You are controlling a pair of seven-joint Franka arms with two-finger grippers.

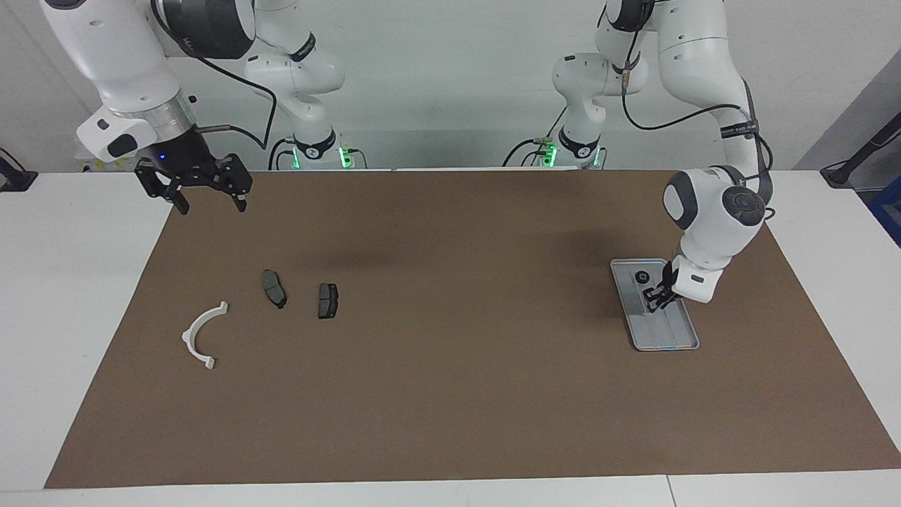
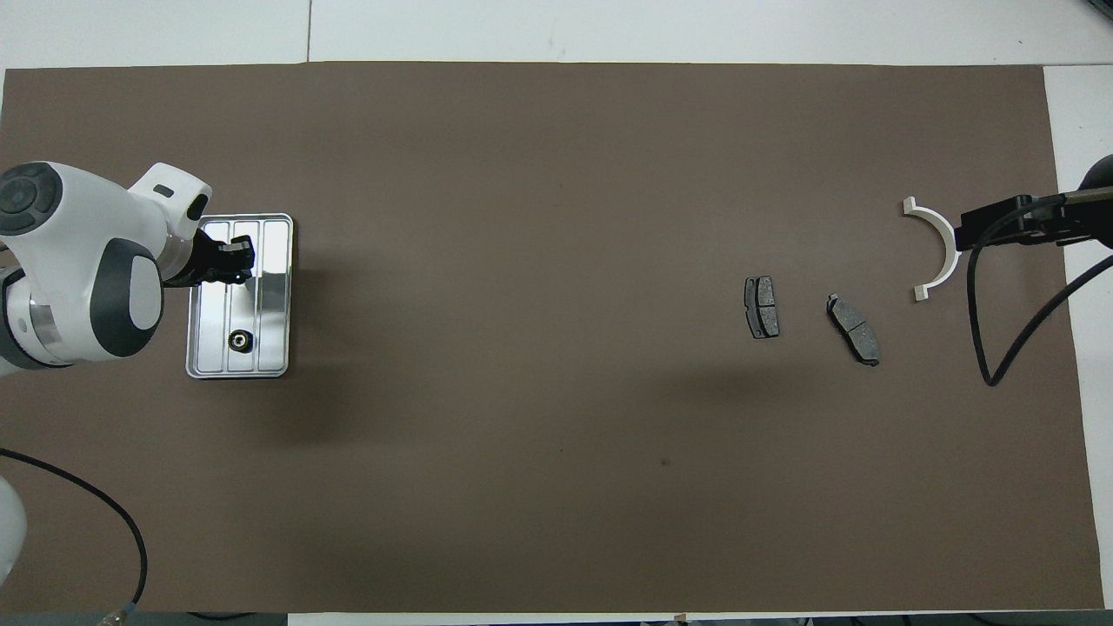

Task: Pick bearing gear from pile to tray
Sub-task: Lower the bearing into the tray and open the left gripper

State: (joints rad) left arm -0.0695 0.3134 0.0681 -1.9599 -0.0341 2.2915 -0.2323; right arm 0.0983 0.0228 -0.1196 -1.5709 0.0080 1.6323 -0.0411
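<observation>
The silver tray lies toward the left arm's end of the table. A small black bearing gear rests in the tray's end nearer to the robots. My left gripper hangs low over the tray's middle, closed on something hidden between its tips. The pile lies toward the right arm's end: a white arc and two dark brake pads. My right gripper waits open, raised over the mat's corner by the arc.
A brown mat covers most of the white table. The right arm's black cable loops over the mat near the arc.
</observation>
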